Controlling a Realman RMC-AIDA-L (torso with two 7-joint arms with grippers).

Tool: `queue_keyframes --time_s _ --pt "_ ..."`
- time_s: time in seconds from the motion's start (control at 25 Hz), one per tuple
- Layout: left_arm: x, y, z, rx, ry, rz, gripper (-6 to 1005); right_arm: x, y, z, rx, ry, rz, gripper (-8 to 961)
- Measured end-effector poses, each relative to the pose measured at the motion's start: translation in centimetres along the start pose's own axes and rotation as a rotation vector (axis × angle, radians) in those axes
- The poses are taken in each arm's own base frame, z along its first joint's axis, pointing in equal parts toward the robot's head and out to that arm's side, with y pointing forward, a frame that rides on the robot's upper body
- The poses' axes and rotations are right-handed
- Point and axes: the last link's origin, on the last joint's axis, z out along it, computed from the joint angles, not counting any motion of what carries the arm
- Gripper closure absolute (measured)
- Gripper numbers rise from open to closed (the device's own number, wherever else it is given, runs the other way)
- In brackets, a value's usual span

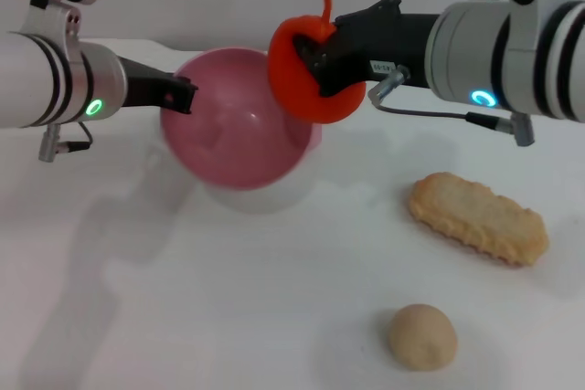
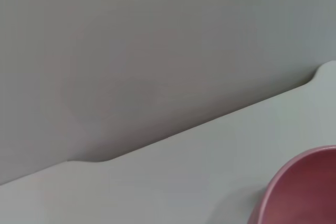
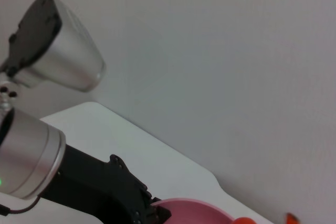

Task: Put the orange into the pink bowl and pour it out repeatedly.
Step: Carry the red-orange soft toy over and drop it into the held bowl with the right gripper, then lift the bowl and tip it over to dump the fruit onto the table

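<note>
The pink bowl [image 1: 238,125] hangs above the white table, tilted with its opening toward me and its shadow on the table below. My left gripper [image 1: 183,95] is shut on its left rim. The orange [image 1: 287,61], bright red-orange with a small stem, is held in the air over the bowl's right rim, and my right gripper [image 1: 315,63] is shut on it from the right. A part of the pink bowl [image 2: 304,190] shows in the left wrist view. The right wrist view shows the bowl's rim [image 3: 194,205], the left gripper [image 3: 142,208] on it and a sliver of the orange [image 3: 244,221].
A long beige ridged biscuit-shaped piece [image 1: 477,218] lies on the table at the right. A beige ball [image 1: 421,337] rests near the front right. The table's back edge [image 2: 173,135] meets a plain grey wall.
</note>
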Motion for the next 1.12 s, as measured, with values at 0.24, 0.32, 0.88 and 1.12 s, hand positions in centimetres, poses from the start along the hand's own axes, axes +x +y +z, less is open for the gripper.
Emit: queue_keyframes --time_s 0.24,0.32,0.88,1.12 --pt "0.6 0.4 0.0 -0.012 0.011 0.008 953 1.0 0.2 1.8 -0.020 0.014 0.016 909" --pt "0.7 0.4 0.0 -0.013 0.012 0.010 953 1.1 0.1 2.1 -0.014 -0.004 0.018 874" --pt "0.6 0.7 -0.1 -0.032 -0.007 0.021 953 0.4 -0.6 1.9 0.019 -0.090 0.026 515" --pt "0.7 0.9 -0.1 -0.035 0.002 0.079 953 1.4 -2.9 0.6 0.096 -0.105 0.099 360"
